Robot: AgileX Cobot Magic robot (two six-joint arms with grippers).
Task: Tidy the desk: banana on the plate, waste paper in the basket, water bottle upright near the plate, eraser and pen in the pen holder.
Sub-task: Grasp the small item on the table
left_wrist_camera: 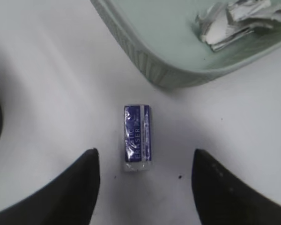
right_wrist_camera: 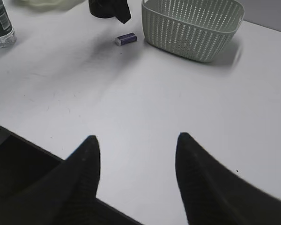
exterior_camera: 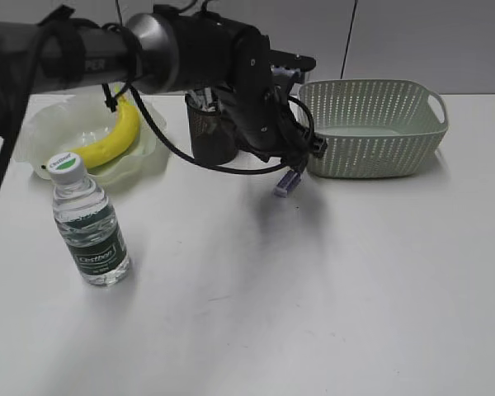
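Step in hand: picking up the eraser (left_wrist_camera: pixel 137 138) for the pen holder (exterior_camera: pixel 212 128); judging by the scene, banana (exterior_camera: pixel 115 136) already lies on the plate (exterior_camera: pixel 153 148), waste paper (left_wrist_camera: pixel 236 21) sits in the basket (exterior_camera: pixel 371 132), water bottle (exterior_camera: pixel 89 223) stands upright near the plate.
Eraser location: flat on the white surface (exterior_camera: pixel 313 280), just beside the basket's near wall, between basket and pen holder, touching neither.
Eraser axis: in the left wrist view its long axis runs nearly straight away from the camera, tilted very slightly; the white bare end points toward the claw, the blue-sleeved end toward the basket.
Left claw (left_wrist_camera: pixel 145 164): released, jaws spread wide on either side of the eraser, not touching it.
Right claw (right_wrist_camera: pixel 136 150): released, empty, hovering over bare surface well apart from everything.
How to do it well: lower straight down so the fingers straddle the short sides, squeeze across the narrow width near the middle, and stay clear of the basket wall.
Risk: an off-centre pinch could make the eraser pivot or skid toward the basket.
After the grasp: lift clear before swinging to the pen holder.
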